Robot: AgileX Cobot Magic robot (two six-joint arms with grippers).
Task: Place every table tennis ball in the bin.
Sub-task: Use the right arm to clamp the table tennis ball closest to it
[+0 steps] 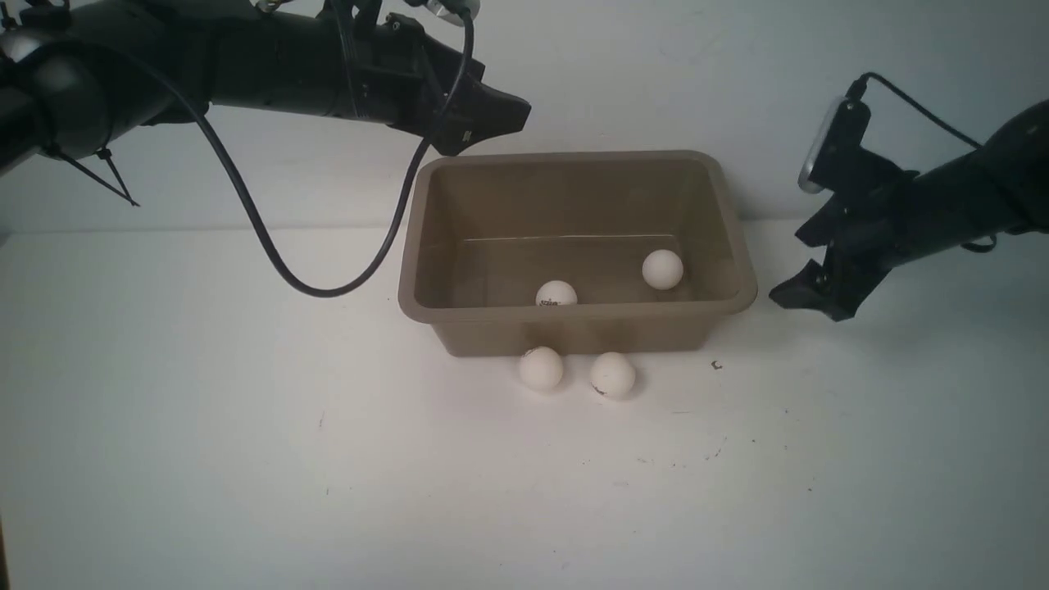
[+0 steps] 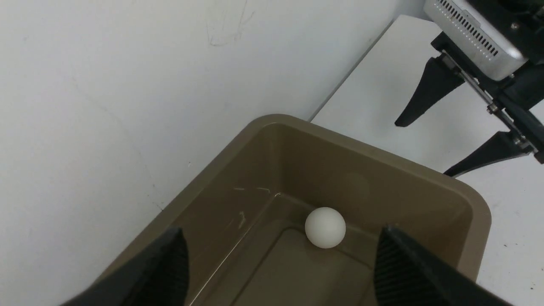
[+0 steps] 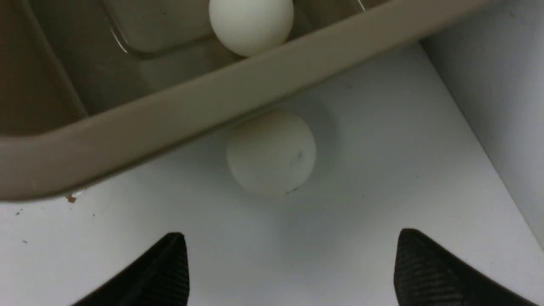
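Observation:
The taupe bin (image 1: 574, 312) stands at the back of the table and holds two table tennis balls (image 1: 556, 294) (image 1: 662, 270). Two more balls (image 1: 541, 368) (image 1: 612, 374) lie on the table against its front wall. The right wrist view shows another ball (image 3: 271, 152) on the table beside the bin's rim (image 3: 170, 114); it is hidden in the front view. My left gripper (image 1: 492, 123) hangs open and empty above the bin's far left corner. My right gripper (image 1: 807, 291) is open and empty just right of the bin, a little short of that outside ball.
A white wall (image 1: 737, 82) rises directly behind the bin. The left arm's black cable (image 1: 328, 288) droops in the air left of the bin. The white table (image 1: 246, 459) stretches out in front.

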